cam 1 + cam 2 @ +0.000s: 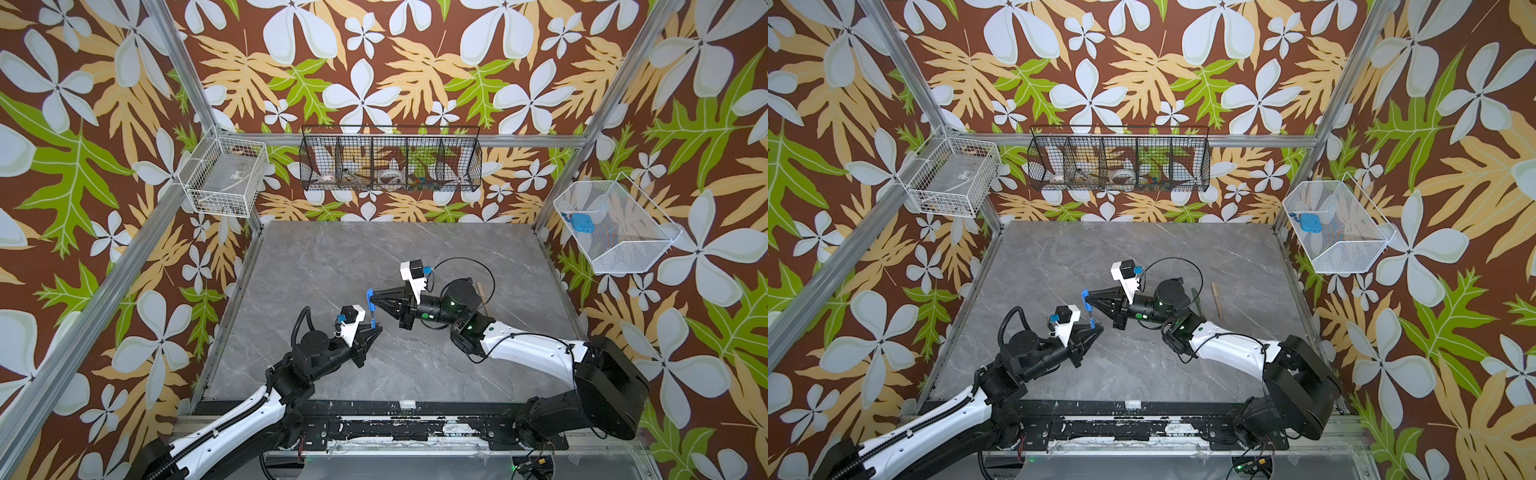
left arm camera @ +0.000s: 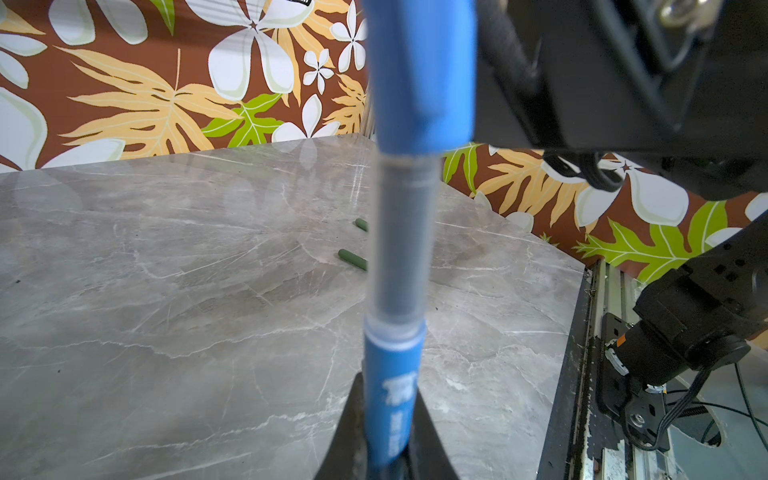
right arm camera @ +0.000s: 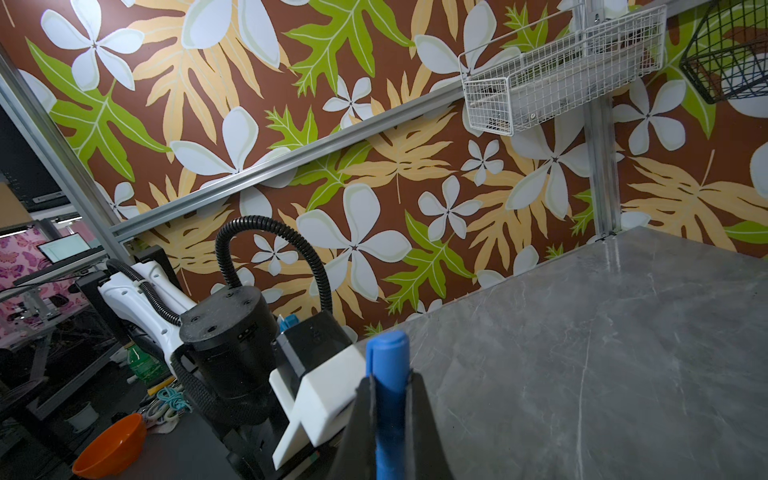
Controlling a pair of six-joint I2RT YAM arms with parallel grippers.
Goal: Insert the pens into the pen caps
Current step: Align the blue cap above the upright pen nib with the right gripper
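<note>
Above the middle of the grey marbled worktop [image 1: 332, 257], the left gripper [image 1: 376, 331] is clamped on the lower barrel of the blue pen [image 1: 374, 319], which rises from its jaws off the surface. The left wrist view shows the black fingers [image 2: 349, 432] pinching the printed blue barrel [image 2: 392, 395]. Beyond them, the pen's clear front section runs up to the mouth of the blue cap [image 2: 419, 75], with the tip itself out of sight.

The right gripper [image 1: 372, 297] reaches in from the right side and is closed on that cap [image 1: 369, 295]. Seen from the right wrist, the cap [image 3: 388, 374] sits squeezed between the two dark fingers, its rounded end sticking out past them.

Toward the worktop's right edge, a tan pen [image 1: 1217, 300] lies flat. A dark green pen [image 1: 1196, 301] lies just beside it, partly behind the right arm.

In the left wrist view, two dark green ends [image 2: 352, 258] rest on the stone, the rest of them hidden behind the blue pen; pen or cap cannot be told.

On the surrounding frame hang a white wire basket [image 1: 224, 178] at the left, a black wire basket [image 1: 390, 160] at the back and a white mesh basket [image 1: 611, 228] at the right.
</note>
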